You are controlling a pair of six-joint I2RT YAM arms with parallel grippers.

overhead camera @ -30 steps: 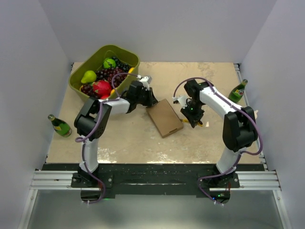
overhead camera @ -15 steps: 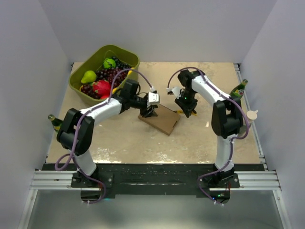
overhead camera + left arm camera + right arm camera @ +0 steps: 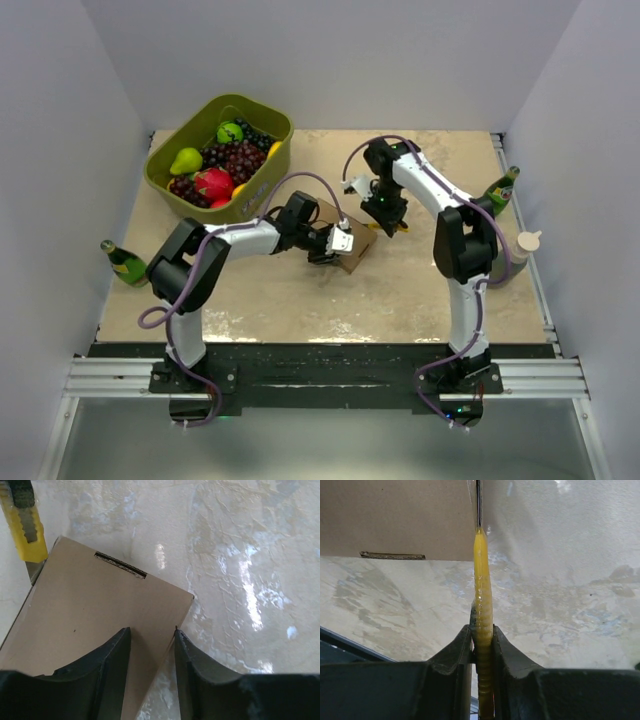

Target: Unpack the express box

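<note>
Closing on the express box (image 3: 95,600) lying mid-bench (image 3: 240,555), the half-open left end effector (image 3: 151,632) now straddles one corner while the right end effector (image 3: 482,630), clamping a yellow knife (image 3: 482,580), brings its blade to the box edge, seemingly ready to cut.

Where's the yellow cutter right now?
Top view: the yellow cutter is mid-table, clamped in the right gripper, blade at an edge of the express box.

Robot lab; white-walled booth (image 3: 340,60), aluminium rail (image 3: 330,378)

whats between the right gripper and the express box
A yellow utility knife, clamped in the right gripper, blade at the express box edge; the right wrist view shows it.
</note>
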